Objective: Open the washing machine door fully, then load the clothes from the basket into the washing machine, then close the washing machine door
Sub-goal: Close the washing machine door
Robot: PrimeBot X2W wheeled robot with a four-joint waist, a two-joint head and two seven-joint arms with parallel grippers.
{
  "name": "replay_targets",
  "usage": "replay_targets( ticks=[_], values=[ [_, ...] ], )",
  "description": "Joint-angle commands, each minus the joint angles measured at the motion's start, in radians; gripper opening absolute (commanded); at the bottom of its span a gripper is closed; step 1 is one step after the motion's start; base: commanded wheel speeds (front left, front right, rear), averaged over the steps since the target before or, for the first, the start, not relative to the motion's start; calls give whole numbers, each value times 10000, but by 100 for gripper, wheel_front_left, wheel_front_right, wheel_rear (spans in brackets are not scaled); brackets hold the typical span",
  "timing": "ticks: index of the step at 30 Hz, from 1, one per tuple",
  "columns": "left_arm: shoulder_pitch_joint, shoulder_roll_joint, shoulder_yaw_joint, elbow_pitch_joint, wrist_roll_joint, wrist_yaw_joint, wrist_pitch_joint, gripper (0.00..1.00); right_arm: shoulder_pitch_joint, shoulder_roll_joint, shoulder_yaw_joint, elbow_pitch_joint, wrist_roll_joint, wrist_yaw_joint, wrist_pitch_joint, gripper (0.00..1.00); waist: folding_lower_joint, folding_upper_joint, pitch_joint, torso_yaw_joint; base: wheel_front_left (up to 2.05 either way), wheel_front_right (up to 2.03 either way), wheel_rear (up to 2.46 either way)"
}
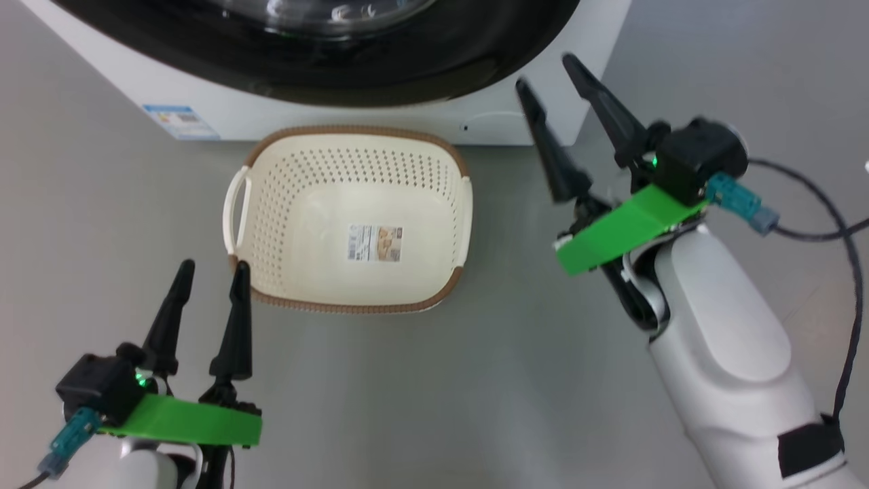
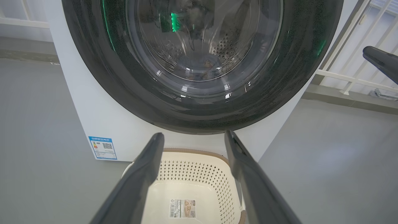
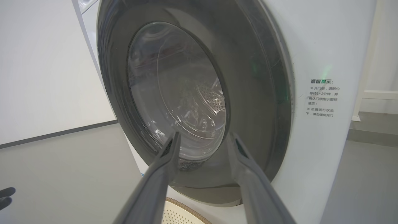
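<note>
Both my right pincer [image 1: 546, 73] and left pincer [image 1: 214, 265] gape wide, holding nothing; the washing machine door [image 1: 407, 68] looks shut, just on the far side of the basket [image 1: 271, 190]; if unlatched, it may swing open.

White forearm [image 1: 733, 353], green wrist plate [image 1: 628, 227], black tapered tool fingers [image 1: 553, 153], teal plug [image 1: 736, 197], black cable [image 1: 859, 292]

Basket [image 1: 353, 132] on floor [image 1: 475, 373], before the washer [image 1: 271, 115] and below its door [image 1: 407, 61]; label [image 1: 375, 243] on the basket's bottom. Left gripper [image 1: 214, 266] at the basket's near left corner; right gripper [image 1: 546, 73] right of it, before the washer's right corner.
</note>
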Motion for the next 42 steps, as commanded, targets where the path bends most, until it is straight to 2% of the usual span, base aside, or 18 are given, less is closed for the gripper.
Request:
replay_targets(
  ticks=[1,8,22,42],
  values=[
    [218,318,478,-271,134,-29,-80,100,495,291,146,-316,135,-53,-36,100,0,-1,-609,-387,0,0,0],
    [866,306,950,-256,410,-29,-80,100,1633,291,-63,-488,320,-53,-36,100,0,-1,-1491,-886,0,0,0],
    [2117,-197,2220,-381,1396,-29,-80,100,3912,291,-787,-1241,-18,-53,-36,100,0,-1,-2843,-1789,0,0,0],
    [3076,-631,2774,-842,1936,-29,-80,100,6232,291,-2185,-2136,-589,-53,-36,100,0,-1,-3813,-1986,0,0,0]
  ],
)
